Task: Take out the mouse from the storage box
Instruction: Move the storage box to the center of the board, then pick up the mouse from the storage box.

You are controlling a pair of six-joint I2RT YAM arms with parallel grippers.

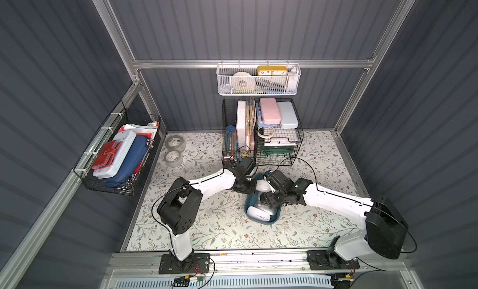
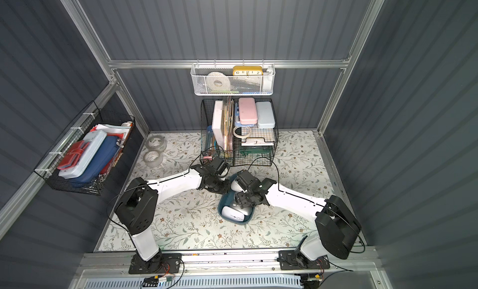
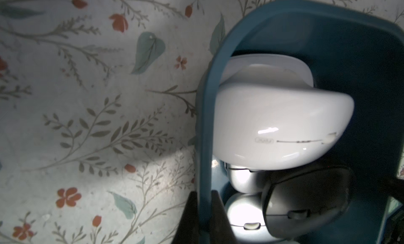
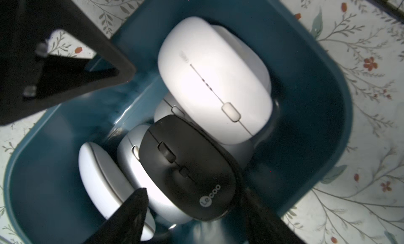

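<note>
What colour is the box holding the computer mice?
Dark teal; the box shows best in the right wrist view.

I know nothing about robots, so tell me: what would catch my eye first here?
A teal storage box in the middle of the floral table is piled with computer mice. The left gripper pinches its rim, while the right gripper hangs open over the black mouse, beside a white mouse.

Our left arm (image 1: 207,180) and right arm (image 1: 336,199) reach inward toward each other, wrists bent downward. Our left hand (image 3: 204,201) pinches the storage box (image 3: 203,133) rim, fingers (image 3: 188,221) tight together; our right hand (image 4: 196,210) hangs with fingers (image 4: 131,214) spread apart.
</note>
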